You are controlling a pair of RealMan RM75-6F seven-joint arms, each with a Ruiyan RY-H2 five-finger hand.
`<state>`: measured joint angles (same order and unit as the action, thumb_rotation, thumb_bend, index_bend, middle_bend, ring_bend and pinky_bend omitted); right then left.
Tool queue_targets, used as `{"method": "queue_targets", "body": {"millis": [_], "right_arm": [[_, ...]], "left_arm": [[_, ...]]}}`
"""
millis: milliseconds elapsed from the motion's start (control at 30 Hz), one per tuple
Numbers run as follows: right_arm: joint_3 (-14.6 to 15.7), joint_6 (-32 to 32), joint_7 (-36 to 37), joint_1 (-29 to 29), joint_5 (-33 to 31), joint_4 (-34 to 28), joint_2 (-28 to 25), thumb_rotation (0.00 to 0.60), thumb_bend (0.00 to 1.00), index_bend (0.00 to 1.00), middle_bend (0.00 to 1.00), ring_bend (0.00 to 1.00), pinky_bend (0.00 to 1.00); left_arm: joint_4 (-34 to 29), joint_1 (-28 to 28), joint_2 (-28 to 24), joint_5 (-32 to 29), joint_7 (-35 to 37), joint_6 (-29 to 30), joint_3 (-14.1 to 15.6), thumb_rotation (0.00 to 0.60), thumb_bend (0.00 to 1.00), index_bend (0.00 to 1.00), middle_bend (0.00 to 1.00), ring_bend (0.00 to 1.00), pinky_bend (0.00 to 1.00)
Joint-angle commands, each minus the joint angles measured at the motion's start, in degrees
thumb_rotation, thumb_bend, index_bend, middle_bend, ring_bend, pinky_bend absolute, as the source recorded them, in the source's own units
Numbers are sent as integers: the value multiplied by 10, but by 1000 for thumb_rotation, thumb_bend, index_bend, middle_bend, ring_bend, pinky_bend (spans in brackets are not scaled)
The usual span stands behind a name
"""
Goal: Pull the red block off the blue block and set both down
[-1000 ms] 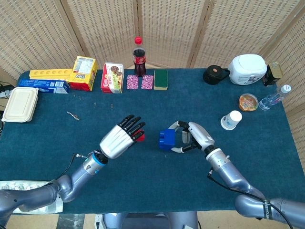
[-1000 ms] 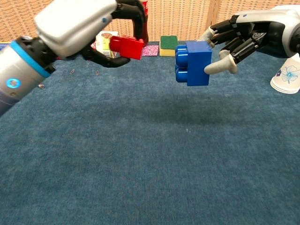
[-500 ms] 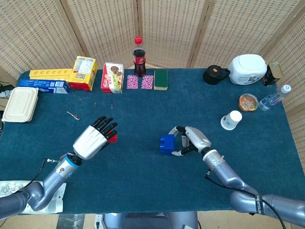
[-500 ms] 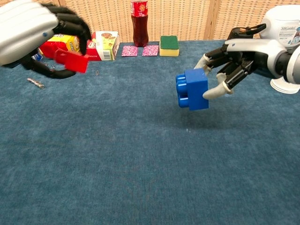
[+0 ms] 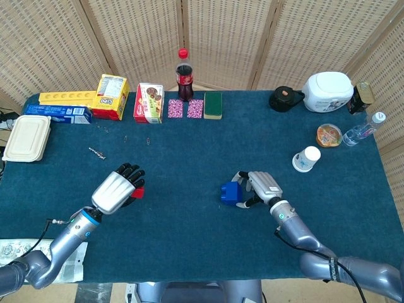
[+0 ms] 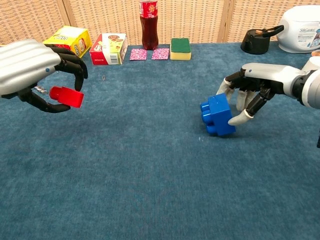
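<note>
Small red plastic stud block pinched in the left hand, fingers curled round it, above the cloth at table left; chunky blue plastic block clasped by the right hand, tilted, low corner apparently touching the blue cloth-covered table; studs facing left; likely light, rigid, slick-sided; best held across flat faces.

Staged lab: wicker screens, cluttered blue-clothed table
</note>
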<state>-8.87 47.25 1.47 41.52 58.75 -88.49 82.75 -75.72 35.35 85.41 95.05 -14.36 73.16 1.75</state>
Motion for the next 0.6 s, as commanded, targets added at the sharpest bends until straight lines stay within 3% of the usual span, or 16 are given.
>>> {"method": "queue_targets", "body": {"millis": [33,300,467,600], "right_arm": [[0,-12,-2,1,-5,-12,-14,600,214,346,390,389,335],[-18,-5,17,-5,9,-54,-50,600,214,207,293,314,294],[-27,5,21,-9,24,-88,-77,600,214,195,280,310,293],[-31,16,27,-15,33,-106,-90,600,214,194,279,310,294]], "left_arm": [[9,5,13,-11,0,-18,-6,600,266,556,367,277,309],[22,24,43,-22,-11,-54,-23,600,230,537,352,249,306],[9,42,55,-60,-52,-111,-39,600,138,236,126,64,235],[-20,55,59,-111,-98,-157,-60,600,108,126,91,38,219]]}}
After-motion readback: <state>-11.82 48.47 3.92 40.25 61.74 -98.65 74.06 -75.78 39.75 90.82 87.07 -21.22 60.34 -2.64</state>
